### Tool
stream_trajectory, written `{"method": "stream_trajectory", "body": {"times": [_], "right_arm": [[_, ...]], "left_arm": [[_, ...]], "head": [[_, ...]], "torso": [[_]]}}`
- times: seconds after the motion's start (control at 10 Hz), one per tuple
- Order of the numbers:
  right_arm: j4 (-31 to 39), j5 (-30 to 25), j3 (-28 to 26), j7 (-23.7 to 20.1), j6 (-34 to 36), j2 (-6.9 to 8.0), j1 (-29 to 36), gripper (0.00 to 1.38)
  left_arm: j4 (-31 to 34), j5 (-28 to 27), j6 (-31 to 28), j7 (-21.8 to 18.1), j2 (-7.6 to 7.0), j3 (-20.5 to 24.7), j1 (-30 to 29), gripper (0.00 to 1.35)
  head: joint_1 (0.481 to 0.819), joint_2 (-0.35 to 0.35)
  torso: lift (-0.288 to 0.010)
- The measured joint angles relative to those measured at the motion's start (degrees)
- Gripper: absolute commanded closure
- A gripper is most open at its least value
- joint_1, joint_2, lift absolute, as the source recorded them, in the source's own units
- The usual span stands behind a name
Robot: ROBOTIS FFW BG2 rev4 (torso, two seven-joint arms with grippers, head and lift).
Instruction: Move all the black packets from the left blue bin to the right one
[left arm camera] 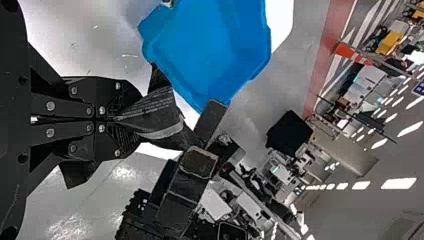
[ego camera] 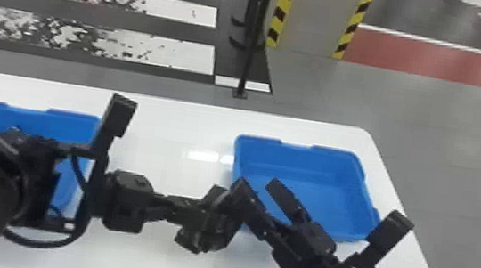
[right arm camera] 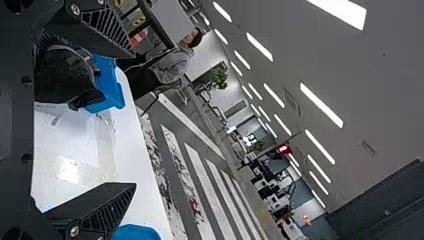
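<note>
In the head view my left gripper (ego camera: 192, 212) is over the table's middle, level with the right bin's near left corner. It is shut on a black packet (left arm camera: 160, 117), as the left wrist view shows, where its fingers (left arm camera: 107, 120) meet at the packet's narrow end. My right gripper (ego camera: 258, 185) stands open over the right blue bin's (ego camera: 310, 177) near left part. In the right wrist view the packet (right arm camera: 65, 75) is beside one finger of the open right gripper (right arm camera: 132, 117); whether they touch I cannot tell. The left blue bin (ego camera: 74, 126) is partly covered by my left arm.
Both bins stand on a white table (ego camera: 165, 120), whose right edge runs past the right bin. A dark pole (ego camera: 249, 47) rises from the floor behind the table. My two arms are close together near the right bin's near left corner.
</note>
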State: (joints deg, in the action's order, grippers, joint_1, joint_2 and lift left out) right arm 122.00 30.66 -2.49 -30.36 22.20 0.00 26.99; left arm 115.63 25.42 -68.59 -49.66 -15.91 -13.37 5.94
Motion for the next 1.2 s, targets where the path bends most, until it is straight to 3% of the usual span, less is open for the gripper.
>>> {"method": "stream_trajectory", "body": {"times": [0.1, 0.2, 0.4, 0.5, 0.8, 0.9, 1.0, 1.1, 1.2], "right_arm": [[0.0, 0.5, 0.8, -0.1, 0.5, 0.0, -0.2, 0.13], [-0.4, 1.2, 1.6, -0.2, 0.8, 0.0, -0.4, 0.28], [-2.3, 3.6, 2.5, -0.2, 1.3, 0.0, -1.2, 1.07], [-3.0, 4.5, 2.6, -0.2, 1.6, 0.0, -1.6, 1.29], [-3.3, 4.1, 2.5, -0.3, 1.2, 0.0, -1.6, 1.28], [-3.1, 3.9, 2.5, -0.3, 1.0, 0.0, -1.6, 1.28], [-3.1, 4.0, 2.5, -0.3, 1.0, 0.0, -1.8, 1.28], [-3.2, 4.3, 2.2, -0.3, 1.0, -0.04, -2.1, 1.28], [-3.4, 4.4, 1.3, -0.3, 1.0, -0.37, -2.7, 1.28]], "left_arm": [[0.0, 0.2, 0.2, 0.2, 0.04, -0.1, 0.3, 1.21], [0.0, 0.3, 0.4, 0.2, 0.12, -0.2, 0.5, 1.22], [0.0, 0.7, 0.4, 0.4, 0.17, -0.7, 0.8, 1.21], [0.0, 0.9, 0.4, 0.5, 0.18, -0.9, 0.8, 1.21], [0.0, 1.2, 0.5, 0.5, 0.17, -0.9, 0.9, 1.21], [0.0, 1.5, 1.0, 0.8, 0.17, -0.9, 0.7, 0.94], [0.0, 2.2, 2.2, 1.2, 0.18, -0.3, 0.0, 0.32], [0.0, 2.8, 4.2, 1.4, 0.35, 0.9, -1.4, 0.06], [0.2, 3.4, 6.4, 1.4, 0.65, 2.6, -3.0, 0.12]], "head": [[0.695, -0.145], [0.695, -0.139], [0.695, -0.125], [0.695, -0.125], [0.695, -0.128], [0.695, -0.129], [0.695, -0.129], [0.695, -0.127], [0.695, -0.126]], "torso": [[-0.138], [-0.138], [-0.138], [-0.138], [-0.138], [-0.138], [-0.138], [-0.138], [-0.138]]}}
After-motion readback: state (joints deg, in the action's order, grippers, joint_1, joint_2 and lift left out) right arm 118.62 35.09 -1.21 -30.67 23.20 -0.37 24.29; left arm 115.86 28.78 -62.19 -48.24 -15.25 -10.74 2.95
